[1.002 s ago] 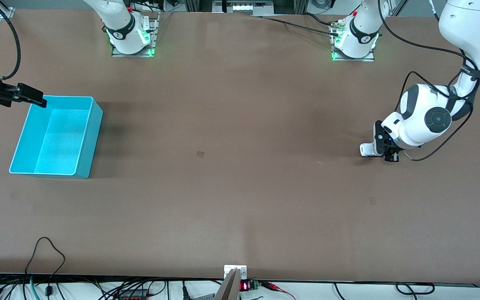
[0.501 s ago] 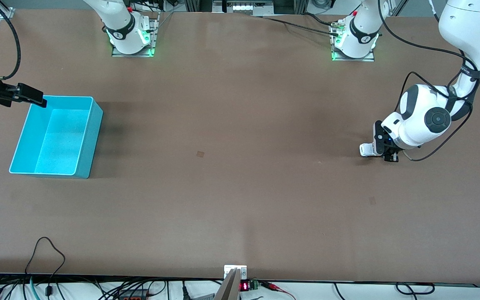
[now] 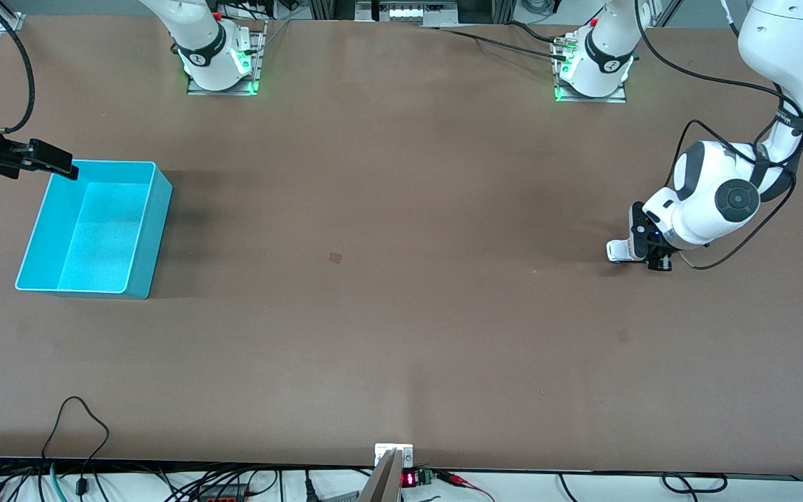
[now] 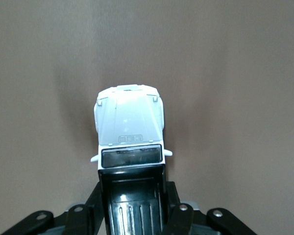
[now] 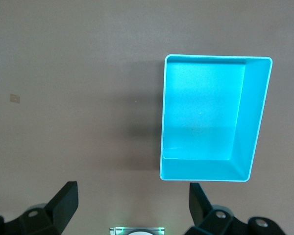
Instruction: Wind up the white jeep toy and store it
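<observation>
Gripping the white jeep toy (image 4: 130, 142) by its black rear, the left gripper (image 3: 642, 252) is closed on it at table level toward the left arm's end: the winding step, judged. A rearward drag is called for next. Since the earlier frame, gripper and toy have shifted slightly. The right gripper (image 5: 132, 200) waits, spread open, above the turquoise bin (image 3: 152, 230).
</observation>
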### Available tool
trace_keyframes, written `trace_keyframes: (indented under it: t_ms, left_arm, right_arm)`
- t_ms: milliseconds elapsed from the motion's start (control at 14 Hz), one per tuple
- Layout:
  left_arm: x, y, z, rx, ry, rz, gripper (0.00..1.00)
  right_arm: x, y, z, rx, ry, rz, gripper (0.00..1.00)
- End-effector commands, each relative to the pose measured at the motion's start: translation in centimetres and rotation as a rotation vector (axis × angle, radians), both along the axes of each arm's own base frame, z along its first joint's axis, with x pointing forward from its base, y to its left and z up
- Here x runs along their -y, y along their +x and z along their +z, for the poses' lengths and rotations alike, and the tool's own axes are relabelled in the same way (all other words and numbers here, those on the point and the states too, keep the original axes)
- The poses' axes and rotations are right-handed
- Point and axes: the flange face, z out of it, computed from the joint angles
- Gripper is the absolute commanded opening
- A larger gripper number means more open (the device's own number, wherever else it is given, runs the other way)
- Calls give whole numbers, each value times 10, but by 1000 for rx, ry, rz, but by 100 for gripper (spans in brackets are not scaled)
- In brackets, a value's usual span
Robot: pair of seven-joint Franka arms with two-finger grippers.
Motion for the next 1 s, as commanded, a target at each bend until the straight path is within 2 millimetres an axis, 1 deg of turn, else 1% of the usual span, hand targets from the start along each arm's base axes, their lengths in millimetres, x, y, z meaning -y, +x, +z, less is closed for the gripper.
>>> trace_keyframes:
  t_ms: [0,143,215,358,573,716,931]
  left_arm:
    - [-17,-6,-15,-18,-2,-4,26]
    - [-23,-6,-17,-20,-4,6,25]
    - [-31,-8,-19,-21,-4,19,25]
    - [-40,-10,-23,-24,-9,34,25]
    - [-42,-10,-24,-20,28,-29,24]
    - [-52,-12,-25,-21,28,-14,24]
    - [-68,-15,-31,-31,19,-7,24]
  right_arm:
    - [2,-5,3,-3,-1,16,100]
    - [1,-5,3,-3,-1,17,100]
    - [1,-6,2,-6,-1,17,100]
    - [2,-6,2,-10,-1,16,100]
    - [2,-6,2,-10,-1,16,100]
    - [2,-6,1,-11,-1,16,100]
    - [2,-6,1,-11,-1,16,100]
